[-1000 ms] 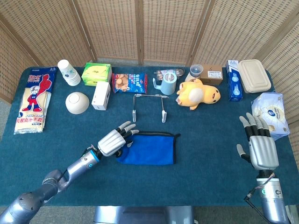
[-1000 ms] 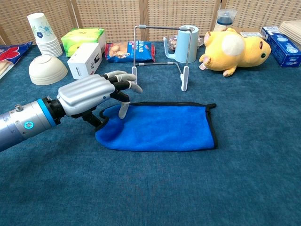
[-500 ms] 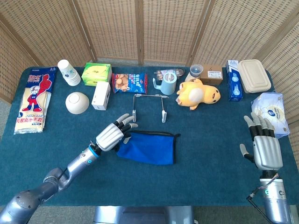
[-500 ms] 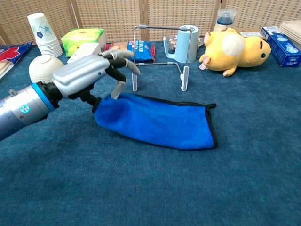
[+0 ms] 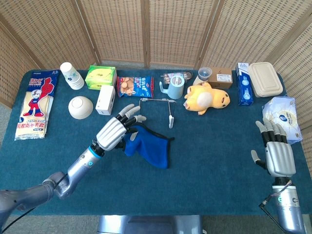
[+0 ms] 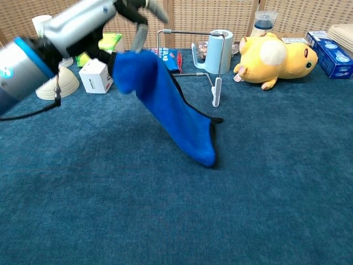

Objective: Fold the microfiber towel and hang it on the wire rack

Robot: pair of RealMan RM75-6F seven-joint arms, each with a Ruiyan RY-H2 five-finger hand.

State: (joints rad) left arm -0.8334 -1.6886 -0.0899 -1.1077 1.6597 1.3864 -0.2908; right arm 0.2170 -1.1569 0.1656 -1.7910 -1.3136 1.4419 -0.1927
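Note:
My left hand (image 5: 115, 130) (image 6: 88, 22) holds the folded blue microfiber towel (image 5: 148, 146) (image 6: 174, 113) by one end, lifted off the table. The towel hangs slanting down to the right, and its low end still touches the blue tablecloth. The wire rack (image 5: 156, 110) (image 6: 190, 63) stands upright just behind and to the right of the lifted towel, apart from it. My right hand (image 5: 275, 151) hovers far to the right near the table's edge, fingers spread and holding nothing; the chest view does not show it.
Behind the rack lie a snack bag (image 5: 135, 86), a light blue mug (image 5: 174, 87) and a yellow plush toy (image 5: 205, 97). A white box (image 5: 105, 99), bowl (image 5: 80, 107) and paper cups (image 5: 71, 75) stand back left. A tissue pack (image 5: 280, 117) sits by my right hand.
My left hand has risen and moved toward the rack, pulling the towel's gripped end up off the table so it now hangs slanted. The right hand has drifted slightly toward the near right.

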